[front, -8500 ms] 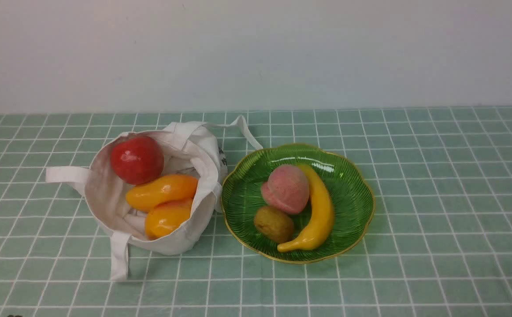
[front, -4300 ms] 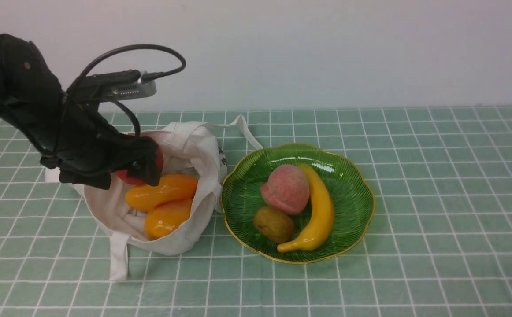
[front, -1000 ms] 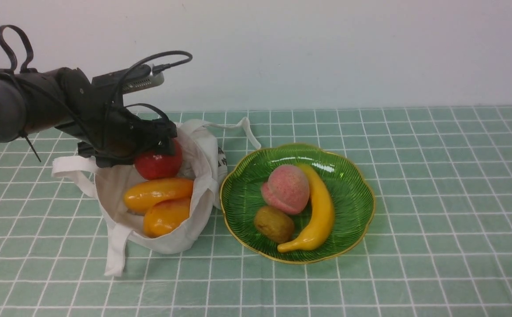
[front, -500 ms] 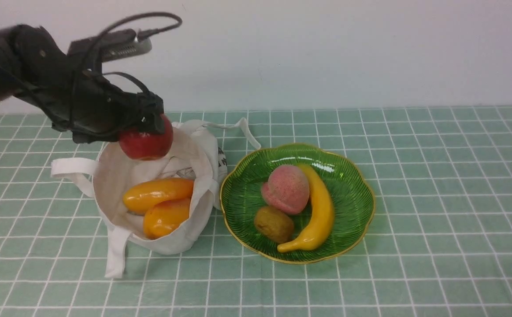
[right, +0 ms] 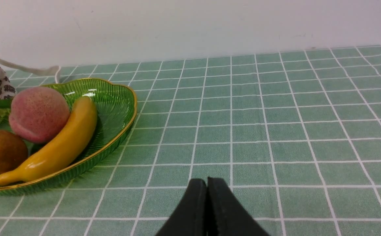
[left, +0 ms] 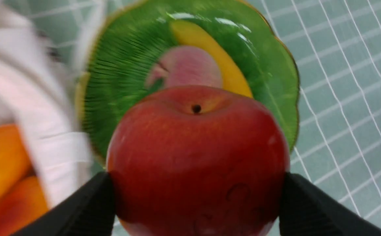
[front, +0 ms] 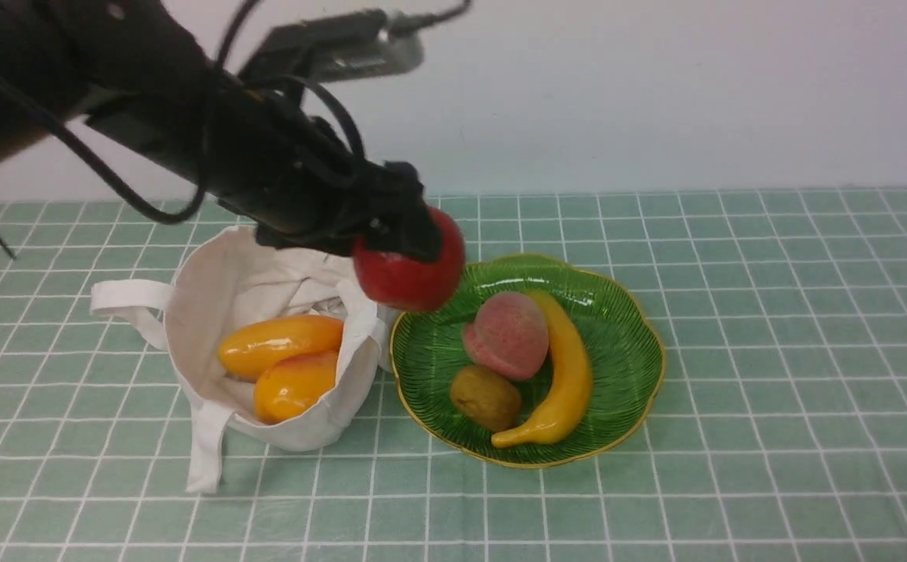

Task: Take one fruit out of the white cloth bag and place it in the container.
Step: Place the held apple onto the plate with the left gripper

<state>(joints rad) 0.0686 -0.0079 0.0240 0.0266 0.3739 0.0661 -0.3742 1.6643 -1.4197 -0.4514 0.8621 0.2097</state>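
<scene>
Occupying the dish (front: 617, 343): peach (front: 505, 336), banana (front: 570, 375), kiwi (front: 485, 397).

Front view looks forward; all share dish (front: 627, 353).

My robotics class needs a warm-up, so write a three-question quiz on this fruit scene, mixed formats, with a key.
1. True or false: the left gripper is shut on the red apple.
2. How many mangoes lie in the white bag? A one, B two, C three.
3. Fill in: the green dish holds a peach, a kiwi and a ____.
Key: 1 true; 2 B; 3 banana.
</scene>
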